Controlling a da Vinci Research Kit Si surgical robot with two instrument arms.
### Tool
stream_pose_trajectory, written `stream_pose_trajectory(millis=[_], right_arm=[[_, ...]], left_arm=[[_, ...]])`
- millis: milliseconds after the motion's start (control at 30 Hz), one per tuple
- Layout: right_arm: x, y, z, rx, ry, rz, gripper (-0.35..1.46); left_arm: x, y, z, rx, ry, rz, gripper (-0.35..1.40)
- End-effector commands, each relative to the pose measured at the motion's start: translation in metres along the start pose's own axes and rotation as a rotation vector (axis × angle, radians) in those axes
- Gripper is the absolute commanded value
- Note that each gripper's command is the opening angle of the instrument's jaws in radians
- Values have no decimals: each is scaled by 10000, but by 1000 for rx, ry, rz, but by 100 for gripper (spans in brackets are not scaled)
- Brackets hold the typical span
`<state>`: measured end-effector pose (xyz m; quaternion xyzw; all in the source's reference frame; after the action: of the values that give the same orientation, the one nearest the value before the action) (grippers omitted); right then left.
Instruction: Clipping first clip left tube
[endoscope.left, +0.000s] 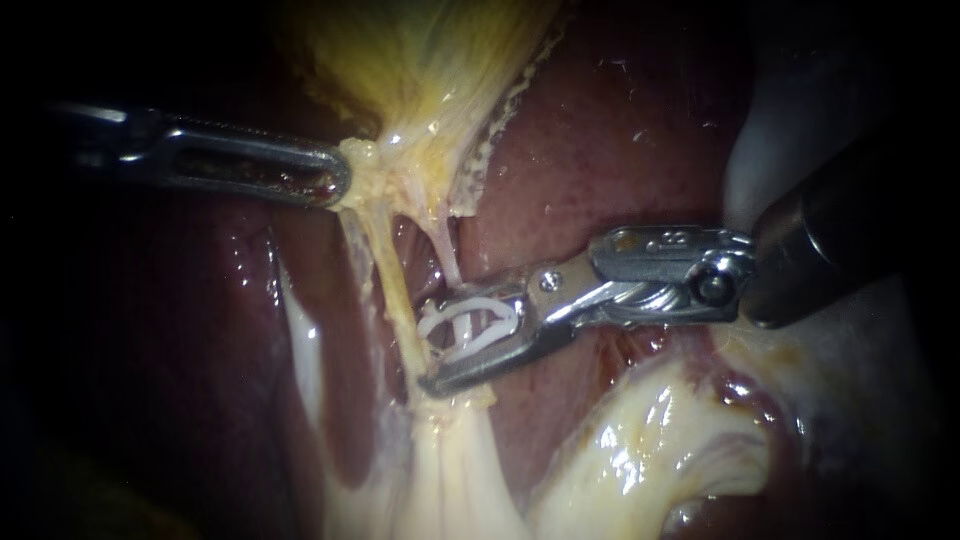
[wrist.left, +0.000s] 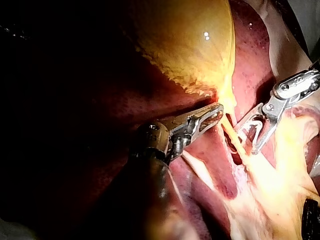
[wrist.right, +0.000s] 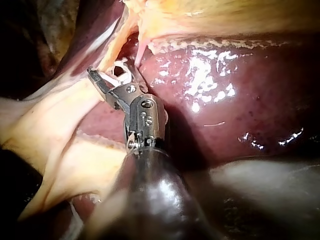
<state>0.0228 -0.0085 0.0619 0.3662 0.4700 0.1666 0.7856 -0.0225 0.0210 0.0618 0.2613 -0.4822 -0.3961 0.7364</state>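
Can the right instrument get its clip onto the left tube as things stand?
Probably yes: the white clip in the right instrument lies open beside the left tube, held taut by the left instrument; nothing lies between them.

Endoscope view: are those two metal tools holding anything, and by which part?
The left instrument grips the pale tissue at the gallbladder's narrow lower end. The right instrument holds a white clip by its two arms, open toward the left tube.

Gallbladder (endoscope.left: 420, 60) top off-view; left instrument (endoscope.left: 338, 178) shaft in darkness; clip (endoscope.left: 462, 312) partly within right instrument's (endoscope.left: 432, 342) jaws
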Motion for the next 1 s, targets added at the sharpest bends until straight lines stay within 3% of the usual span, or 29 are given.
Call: stream_pose_trajectory(millis=[33,167,400,633,867,1000], right_arm=[[0,1,2,0,0,0,50],[3,3,10,-1,9,1,50],[10,-5,21,74,83,9,50],[17,-27,29,178,146,26,50],[25,-50,40,257,166,18,49],[27,-57,41,294,157,5,48]], left_arm=[[0,0,1,-1,0,6,-35],[1,0,1,2,1,7,-35],[2,1,1,2,1,7,-35],[2,1,2,1,4,8,-35],[2,1,2,1,4,8,-35],[2,1,1,1,4,8,-35]])
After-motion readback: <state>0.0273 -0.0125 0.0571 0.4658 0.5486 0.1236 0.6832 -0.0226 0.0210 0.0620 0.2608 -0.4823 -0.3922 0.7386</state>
